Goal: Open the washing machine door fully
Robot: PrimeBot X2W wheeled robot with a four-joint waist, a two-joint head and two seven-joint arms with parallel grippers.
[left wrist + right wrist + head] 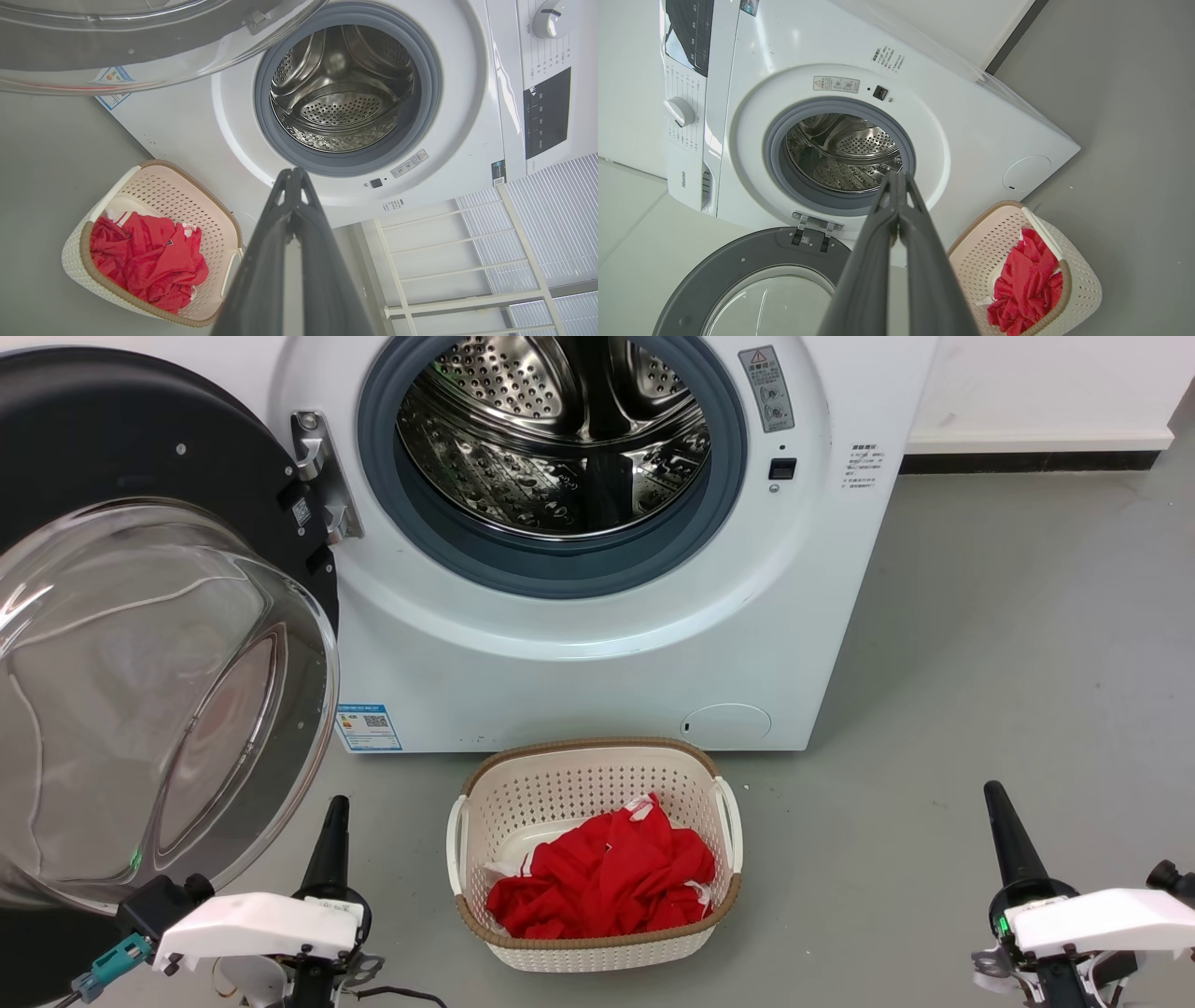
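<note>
The washing machine door (112, 457) stands swung wide open to the left, a black disc with a bulging clear glass bowl (159, 691), hinged by a metal bracket (322, 476). Its dark frame and glass also appear in the right wrist view, the door (738, 252) lying below the opening, and the door's rim (140, 56) crosses the top of the left wrist view. My left gripper (336, 807) is shut and empty, just right of the glass bowl's lower edge, apart from it. My right gripper (994, 793) is shut and empty over the floor at the far right.
The steel drum opening (560, 439) with its blue-grey rubber ring faces me. A cream laundry basket (485, 803) holding red clothes (607, 882) sits on the grey floor in front of the machine, between my grippers. A white rack (467, 261) stands beside the machine.
</note>
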